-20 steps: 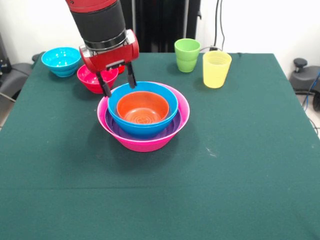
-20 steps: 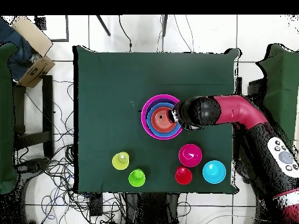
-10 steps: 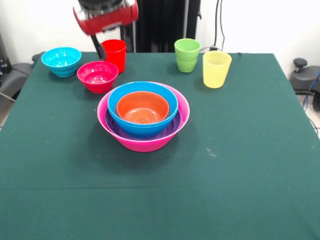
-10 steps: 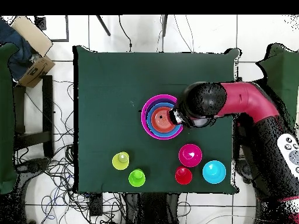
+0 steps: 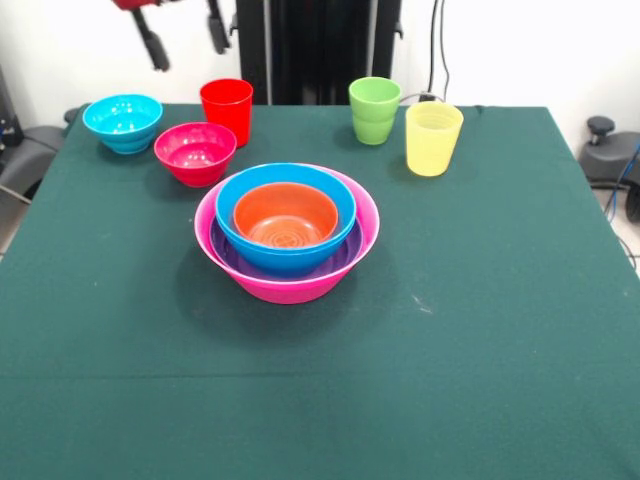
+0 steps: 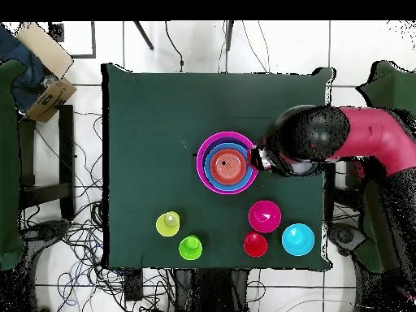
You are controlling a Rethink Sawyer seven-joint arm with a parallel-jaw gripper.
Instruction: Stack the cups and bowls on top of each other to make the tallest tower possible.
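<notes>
Front view: tower (image 5: 286, 235) of glossy plastic bowls sits mid-surface, orange in blue in purple in big pink. Loose pieces look light, stiff, slippery; pinch one wall at the rim. Magenta bowl (image 5: 195, 152) at 10 o'clock from it, red tumbler (image 5: 227, 108) and cyan bowl (image 5: 123, 122) beyond. Pincer (image 5: 184, 35) overhead, spread wide, holding nothing.

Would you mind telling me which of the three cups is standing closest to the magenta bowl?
The red cup: it stands just behind the magenta bowl, while the green cup and yellow cup stand together across the table.
</notes>
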